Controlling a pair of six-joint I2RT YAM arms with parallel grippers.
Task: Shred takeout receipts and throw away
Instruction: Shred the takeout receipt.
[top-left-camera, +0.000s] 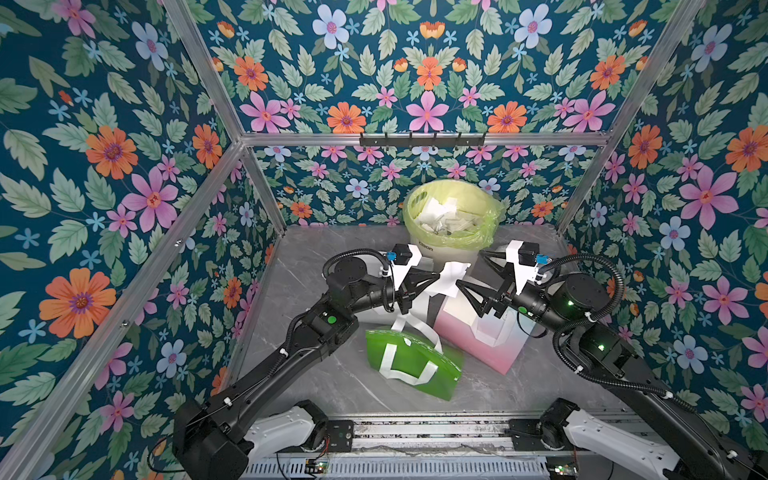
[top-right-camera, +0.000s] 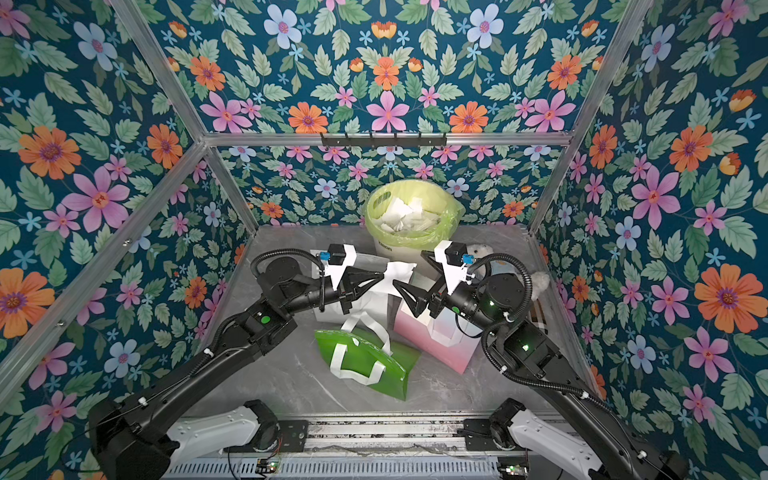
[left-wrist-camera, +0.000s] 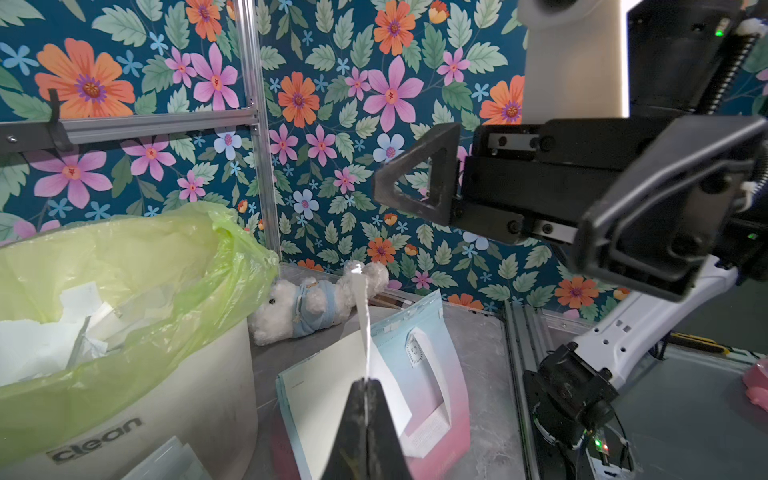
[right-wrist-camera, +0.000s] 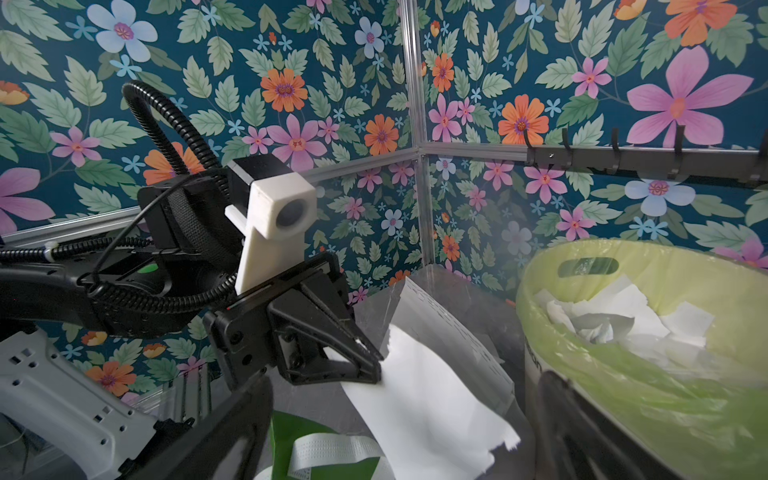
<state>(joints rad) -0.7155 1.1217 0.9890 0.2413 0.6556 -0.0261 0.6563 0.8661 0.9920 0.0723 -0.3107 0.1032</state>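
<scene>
A white takeout receipt hangs in mid-air in front of the bin, and my left gripper is shut on one edge of it. In the right wrist view the receipt has a ragged torn far corner. My right gripper stands wide open just right of it, and the sheet's free end lies just beyond its fingertips. A second pale sheet stands in the mouth of the pink bag. The white bin with a yellow-green liner holds several torn white pieces.
A green bag with white straps lies on the grey table in front of the arms. A white bag sits under my left wrist. A white teddy bear lies by the back right wall. A black hook rail runs along the back frame.
</scene>
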